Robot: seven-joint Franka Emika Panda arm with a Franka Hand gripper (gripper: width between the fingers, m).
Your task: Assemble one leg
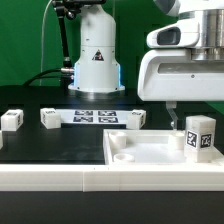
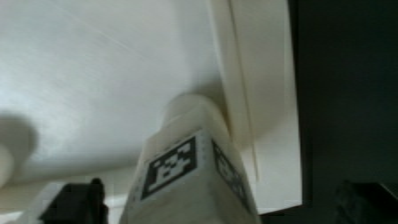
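Note:
A leg (image 1: 198,135), a small white block with a square marker, stands upright at a corner of the large white panel (image 1: 150,152) on the exterior view's right. My gripper (image 1: 195,113) is over it, open, with one dark finger (image 1: 172,116) showing beside the leg. In the wrist view the leg (image 2: 192,150) rises between my two fingertips (image 2: 75,203), which stand wide apart and clear of it, nearer the left one. The panel (image 2: 107,70) fills the view behind the leg.
Four more legs lie on the black table: two (image 1: 11,120) at the exterior view's far left, one (image 1: 50,119) beside them, one (image 1: 134,120) behind the panel. The marker board (image 1: 95,117) lies between them. The robot base (image 1: 95,55) stands at the back.

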